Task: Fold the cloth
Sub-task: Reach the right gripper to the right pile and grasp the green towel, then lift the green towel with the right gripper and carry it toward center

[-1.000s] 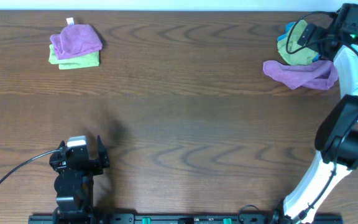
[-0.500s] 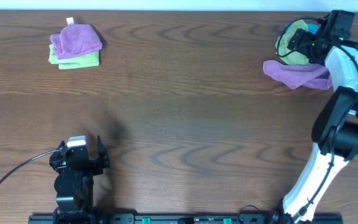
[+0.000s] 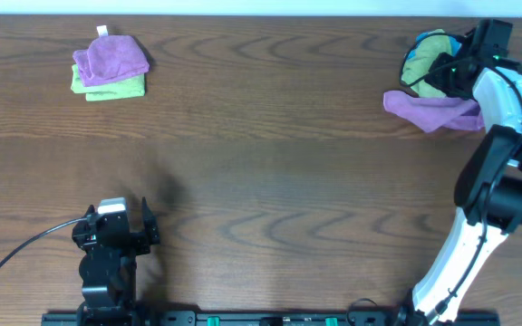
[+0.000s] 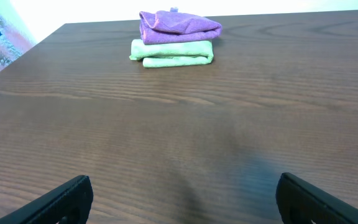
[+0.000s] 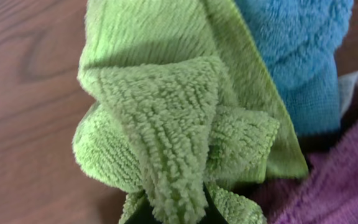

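Right claw [image 3: 449, 74] has shifted leftward, pinching the cloth [image 5: 166, 124].

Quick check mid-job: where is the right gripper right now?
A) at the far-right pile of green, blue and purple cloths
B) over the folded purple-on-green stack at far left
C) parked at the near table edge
A: overhead, the right gripper sits at the far-right pile, and its wrist view shows a ridge of the lime-green cloth pinched at its fingers, beside the blue cloth.

Purple cloth [image 3: 110, 58] atop folded green cloth [image 3: 111, 88] at table's [image 3: 270, 181] far-left corner; 2nd purple cloth [image 3: 433, 110] w/ blue cloth [image 5: 297, 56] far-right.
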Controlling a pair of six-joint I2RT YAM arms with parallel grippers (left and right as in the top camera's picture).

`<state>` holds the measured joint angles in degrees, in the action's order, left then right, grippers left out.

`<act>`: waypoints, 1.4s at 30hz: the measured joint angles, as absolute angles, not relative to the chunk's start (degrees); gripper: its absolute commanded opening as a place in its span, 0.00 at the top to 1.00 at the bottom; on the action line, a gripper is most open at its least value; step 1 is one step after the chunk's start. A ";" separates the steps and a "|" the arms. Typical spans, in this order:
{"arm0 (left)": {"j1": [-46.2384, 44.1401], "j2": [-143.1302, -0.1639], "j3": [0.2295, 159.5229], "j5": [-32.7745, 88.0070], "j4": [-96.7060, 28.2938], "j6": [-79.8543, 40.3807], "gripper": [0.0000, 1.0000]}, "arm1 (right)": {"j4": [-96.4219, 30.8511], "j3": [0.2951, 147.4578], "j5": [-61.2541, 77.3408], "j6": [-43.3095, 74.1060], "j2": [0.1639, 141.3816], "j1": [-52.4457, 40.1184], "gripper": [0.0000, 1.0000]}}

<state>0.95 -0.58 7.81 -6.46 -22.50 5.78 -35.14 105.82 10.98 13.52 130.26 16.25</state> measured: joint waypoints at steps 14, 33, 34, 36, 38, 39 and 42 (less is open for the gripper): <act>0.95 -0.58 7.81 -6.46 -22.50 5.78 0.05 | -63.22 106.17 11.77 8.03 102.30 6.63 0.99; 0.95 -0.58 7.81 -6.46 -22.52 5.78 0.05 | -82.91 106.15 12.19 4.12 95.61 -21.04 0.99; 0.95 -0.58 7.81 -6.46 -22.50 5.78 0.05 | -82.91 105.93 12.21 4.27 95.59 -21.69 0.98; 0.95 -0.58 7.81 -6.46 -22.50 5.78 0.05 | -81.95 104.51 12.21 4.36 95.29 -22.52 0.98; 0.95 -0.58 7.81 -6.46 -22.50 5.78 0.05 | -79.18 100.79 12.21 4.56 94.35 -22.85 0.98; 0.95 -0.58 7.81 -6.46 -22.50 5.78 0.05 | -77.54 98.17 12.19 4.71 93.58 -22.85 0.98; 0.95 -0.58 7.81 -6.46 -22.48 5.78 0.05 | -72.23 87.96 12.05 5.06 89.84 -22.85 0.98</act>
